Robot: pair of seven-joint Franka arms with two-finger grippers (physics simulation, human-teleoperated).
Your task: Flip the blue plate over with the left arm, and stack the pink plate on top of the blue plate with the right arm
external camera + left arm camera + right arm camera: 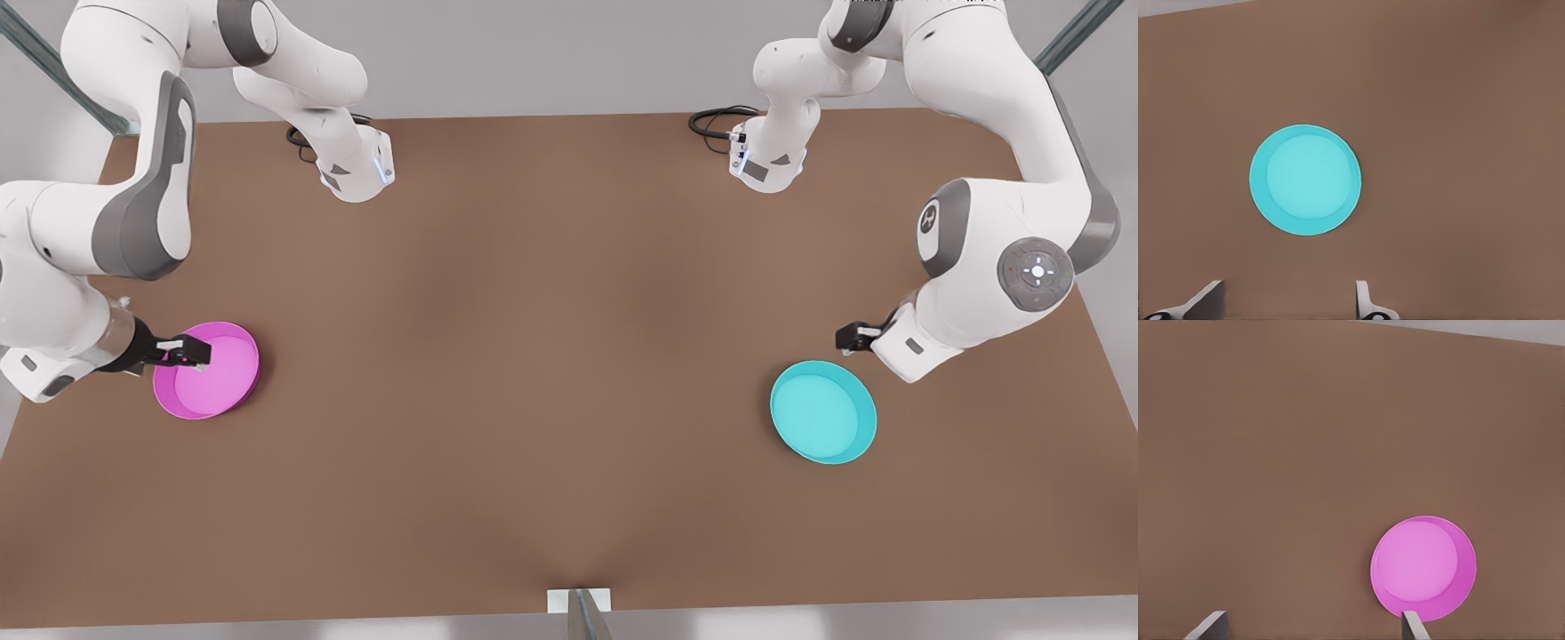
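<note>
1. The left gripper (845,337) hung with its fingers (1365,297) apart, empty, just beside the blue plate (823,412) and above its far edge.
2. The right gripper (191,353) hung over the pink plate (207,371), fingers (1411,623) apart and holding nothing.
3. Both plates lay open side up on the brown table (533,356), well apart from each other.
4. Risk: I judge the low rim gives little grip, so the blue plate could slip while turning and land away from the pink plate's path.

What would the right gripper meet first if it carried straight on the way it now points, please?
Probably the pink plate: the open right gripper sits over its rim, aimed at it, though the height above is unclear.
</note>
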